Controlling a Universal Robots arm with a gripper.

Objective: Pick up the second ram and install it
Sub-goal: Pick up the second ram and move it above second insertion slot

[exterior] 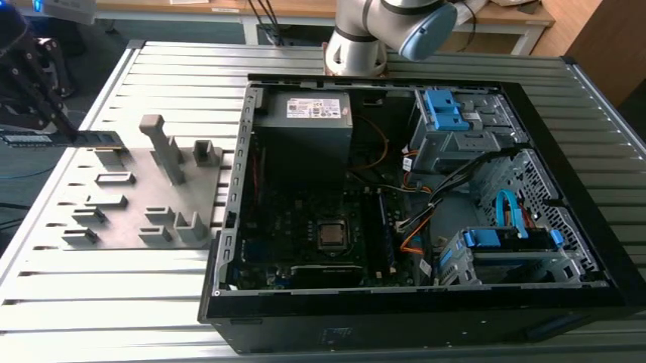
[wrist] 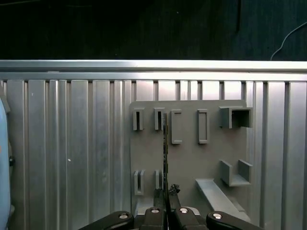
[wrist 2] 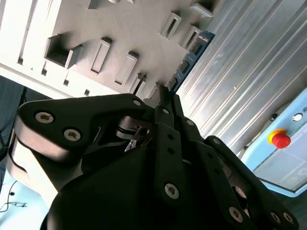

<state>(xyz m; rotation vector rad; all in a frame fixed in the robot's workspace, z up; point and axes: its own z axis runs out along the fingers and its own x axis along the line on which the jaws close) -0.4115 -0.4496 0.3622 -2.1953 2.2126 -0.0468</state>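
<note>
My claw (wrist: 166, 200) is clamped on the middle of the long, thin blue-green memory stick (wrist: 165, 143). The stick runs edge-on over the grey slotted holder plate (wrist: 192, 158), just beside one pair of its slots. In my judgement the grip should stay square and the stick level, so the board does not rack. Farther out, the ribbed aluminium worktop (exterior: 101, 302) gives open room. The tall grey post (exterior: 159, 147) and the black computer case wall (exterior: 240, 189), toward the exterior view's right, are edges to clear.
</note>
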